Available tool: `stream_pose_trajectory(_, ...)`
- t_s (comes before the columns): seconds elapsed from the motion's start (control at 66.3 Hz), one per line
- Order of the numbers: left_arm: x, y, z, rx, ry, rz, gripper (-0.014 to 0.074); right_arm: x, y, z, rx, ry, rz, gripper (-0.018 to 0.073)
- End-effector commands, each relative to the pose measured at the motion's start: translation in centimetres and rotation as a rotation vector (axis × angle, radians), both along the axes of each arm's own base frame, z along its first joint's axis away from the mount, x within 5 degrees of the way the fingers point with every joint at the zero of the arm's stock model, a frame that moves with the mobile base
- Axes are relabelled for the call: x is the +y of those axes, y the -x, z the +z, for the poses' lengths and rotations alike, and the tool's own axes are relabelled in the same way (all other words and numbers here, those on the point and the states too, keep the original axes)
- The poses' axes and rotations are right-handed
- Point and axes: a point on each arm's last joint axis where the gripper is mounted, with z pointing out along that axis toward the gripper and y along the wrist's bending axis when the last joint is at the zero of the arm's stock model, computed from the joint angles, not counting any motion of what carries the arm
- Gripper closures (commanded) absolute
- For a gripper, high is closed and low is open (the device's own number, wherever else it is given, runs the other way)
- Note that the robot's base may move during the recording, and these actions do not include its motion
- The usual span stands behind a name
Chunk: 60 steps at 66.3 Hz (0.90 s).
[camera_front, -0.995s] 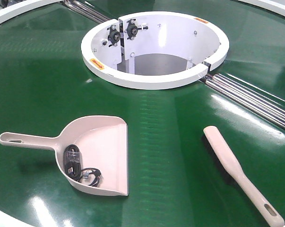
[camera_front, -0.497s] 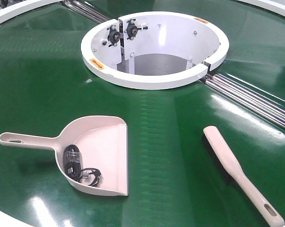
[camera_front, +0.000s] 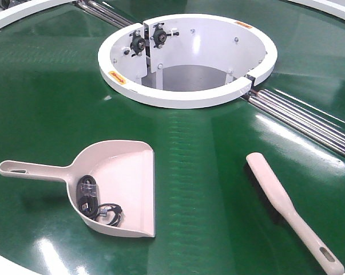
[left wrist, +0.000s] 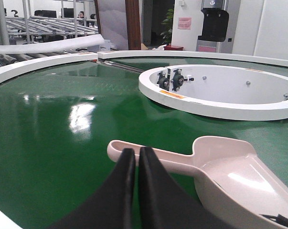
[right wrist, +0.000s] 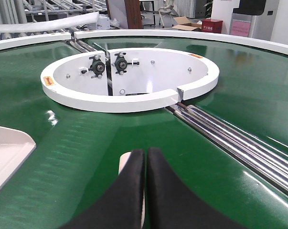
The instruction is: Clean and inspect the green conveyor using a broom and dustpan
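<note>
The green conveyor (camera_front: 46,103) fills the front view. On it at the lower left lies the beige-pink dustpan (camera_front: 118,177), handle pointing left, with a coiled black cable (camera_front: 95,203) in its scoop. The beige broom (camera_front: 286,209) lies at the lower right, handle toward the near edge. Neither gripper shows in the front view. In the left wrist view my left gripper (left wrist: 135,151) is shut and empty, its tips just before the dustpan (left wrist: 239,176) handle end. In the right wrist view my right gripper (right wrist: 144,152) is shut and empty, above the broom (right wrist: 125,161), which it mostly hides.
A white ring-shaped housing (camera_front: 186,57) with two black bearings stands in the middle of the belt. Shiny metal rollers (camera_front: 309,120) run from the ring toward the right. The belt's white rim (left wrist: 38,59) curves along the far left. Racks and a room lie beyond.
</note>
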Motion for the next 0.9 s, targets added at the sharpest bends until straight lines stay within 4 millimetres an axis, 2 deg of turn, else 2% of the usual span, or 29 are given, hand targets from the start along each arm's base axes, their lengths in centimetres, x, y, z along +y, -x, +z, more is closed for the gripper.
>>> stream_pose_trajectory(0.0, 0.0, 0.0, -0.3, -0.052, 0.015, 0.005, 0.0604, -0.1, -0.1, 1.6, -0.093, -0.008, -0.010, 0.0569)
stream_pose_trajectory(0.407, 0.0, 0.0, -0.3, -0.052, 0.015, 0.005, 0.0604, -0.1, 0.0, 1.6, -0.097, -0.003, -0.015, 0.0569)
stream_pose_trajectory(0.603, 0.0, 0.0, -0.3, -0.052, 0.015, 0.005, 0.0604, -0.9, 1.1, 1.4, -0.140, 0.021, -0.130, 0.0569)
stream_pose_trajectory(0.889, 0.0, 0.0, -0.3, -0.052, 0.015, 0.005, 0.0604, -0.6, 1.1, -5.2, -0.137, 0.051, -0.055, 0.0569)
